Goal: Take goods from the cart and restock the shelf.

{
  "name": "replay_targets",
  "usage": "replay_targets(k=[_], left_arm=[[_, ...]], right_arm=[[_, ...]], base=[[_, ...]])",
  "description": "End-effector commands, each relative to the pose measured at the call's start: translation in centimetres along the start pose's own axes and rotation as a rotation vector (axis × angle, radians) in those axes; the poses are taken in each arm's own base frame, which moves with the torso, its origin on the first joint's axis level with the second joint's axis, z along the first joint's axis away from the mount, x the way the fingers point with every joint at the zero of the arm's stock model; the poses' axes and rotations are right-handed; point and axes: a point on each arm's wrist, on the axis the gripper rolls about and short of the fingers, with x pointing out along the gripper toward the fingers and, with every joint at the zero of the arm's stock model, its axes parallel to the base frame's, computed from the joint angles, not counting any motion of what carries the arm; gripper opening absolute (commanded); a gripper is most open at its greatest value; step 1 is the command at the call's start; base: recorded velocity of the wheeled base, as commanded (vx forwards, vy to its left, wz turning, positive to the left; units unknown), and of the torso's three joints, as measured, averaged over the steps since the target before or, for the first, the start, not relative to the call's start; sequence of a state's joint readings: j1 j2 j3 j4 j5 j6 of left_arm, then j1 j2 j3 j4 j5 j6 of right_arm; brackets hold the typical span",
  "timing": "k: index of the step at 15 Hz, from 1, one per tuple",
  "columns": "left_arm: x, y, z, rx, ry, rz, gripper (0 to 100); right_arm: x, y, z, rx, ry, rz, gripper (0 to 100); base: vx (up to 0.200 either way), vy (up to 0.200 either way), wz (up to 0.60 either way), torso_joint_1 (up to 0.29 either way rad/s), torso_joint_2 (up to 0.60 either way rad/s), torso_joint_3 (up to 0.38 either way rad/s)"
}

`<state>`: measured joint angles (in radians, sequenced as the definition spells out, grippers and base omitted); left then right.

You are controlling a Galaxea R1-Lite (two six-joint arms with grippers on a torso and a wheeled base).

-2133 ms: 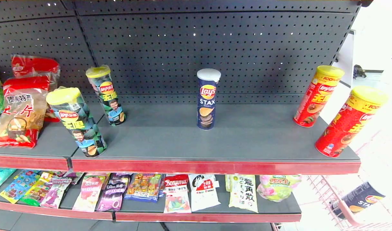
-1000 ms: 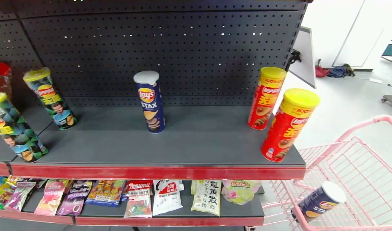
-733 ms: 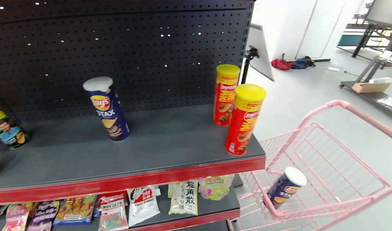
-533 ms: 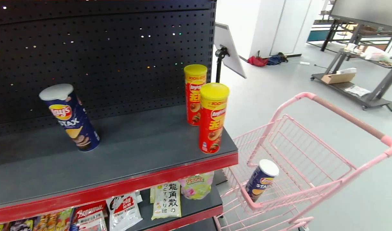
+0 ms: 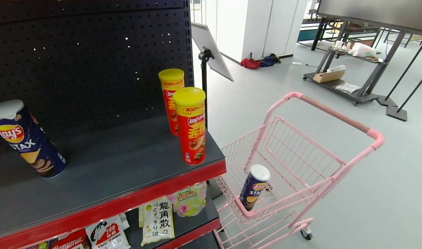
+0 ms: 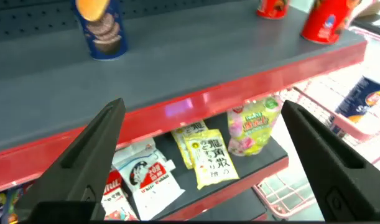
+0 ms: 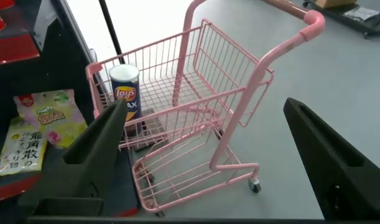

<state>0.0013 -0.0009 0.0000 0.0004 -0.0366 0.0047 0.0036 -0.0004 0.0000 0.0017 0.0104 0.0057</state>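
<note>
Blue can (image 5: pixel 254 188) in the cart (image 5: pixel 335 113) is judged light, stiff, slick — best taken mid-body; left end effector (image 6: pixel 202 106) and right end effector (image 7: pixel 202 106) are spread.

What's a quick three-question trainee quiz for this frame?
1. True or false: the pink wire shopping cart holds one dark blue cylindrical chip can with a white lid.
2. How many red cylindrical chip cans with yellow lids stand on the grey upper shelf board?
3. Multiple choice: the second dark blue can stands A) on that shelf board, B) on the floor, C) in the cart.
Key: 1 true; 2 two; 3 A.
</note>
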Motion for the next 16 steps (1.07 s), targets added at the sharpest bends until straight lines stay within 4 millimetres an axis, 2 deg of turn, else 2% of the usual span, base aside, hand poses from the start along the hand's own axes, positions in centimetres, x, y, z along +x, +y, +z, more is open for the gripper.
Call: replay_targets(k=[1, 16], left_arm=[[0.01, 0.00, 0.01, 0.000, 0.000, 0.000, 100], [0.01, 0.00, 0.01, 0.000, 0.000, 0.002, 100]], right_arm=[[0.00, 0.00, 0.00, 0.000, 0.000, 0.001, 100], [0.00, 0.00, 0.00, 0.002, 0.000, 0.001, 100]], base=[[0.000, 0.000, 0.00, -0.134, 0.33, 0.168], [0.000, 0.000, 0.00, -0.146, 0.38, 0.232]])
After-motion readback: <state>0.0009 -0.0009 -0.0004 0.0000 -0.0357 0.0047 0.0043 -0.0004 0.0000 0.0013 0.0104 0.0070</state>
